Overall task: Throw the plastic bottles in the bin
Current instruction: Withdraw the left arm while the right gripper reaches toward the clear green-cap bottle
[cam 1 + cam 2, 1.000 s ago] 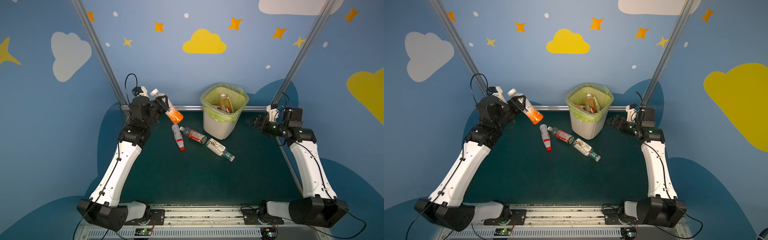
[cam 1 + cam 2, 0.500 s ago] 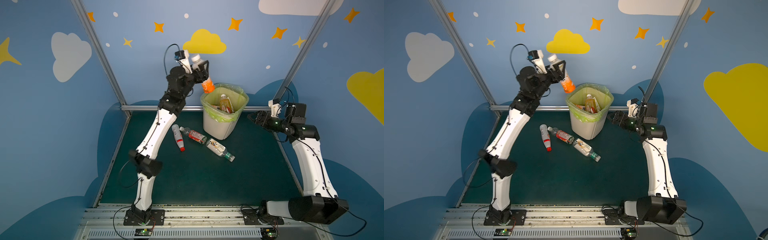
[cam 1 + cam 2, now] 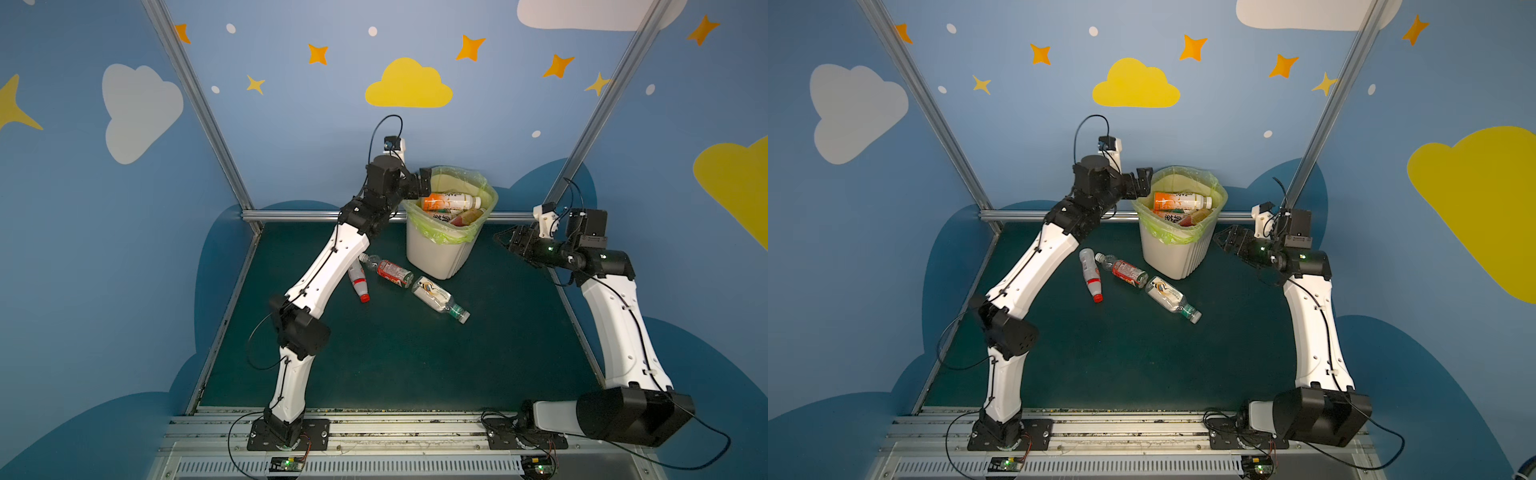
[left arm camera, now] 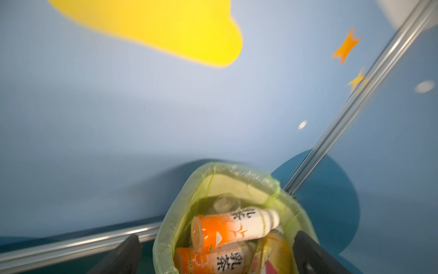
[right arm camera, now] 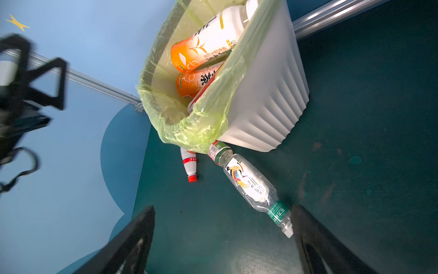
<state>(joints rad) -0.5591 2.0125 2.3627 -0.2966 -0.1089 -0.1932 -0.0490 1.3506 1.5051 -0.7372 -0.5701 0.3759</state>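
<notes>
Retreating high should keep the bin (image 3: 436,257) upright; in a top view the left tool (image 3: 422,185) gapes empty at its 9 o'clock, three bottles (image 3: 434,296) lying at 7 o'clock on the table (image 3: 415,365); left wrist: orange bottle (image 4: 232,227) inside the bin; right wrist: right tool (image 5: 222,208) wide, empty.

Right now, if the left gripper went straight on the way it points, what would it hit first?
Probably the orange-labelled bottle lying on top in the bin, framed between the open fingers of the left gripper; depth is unclear, so the bin's rim might come first.
</notes>
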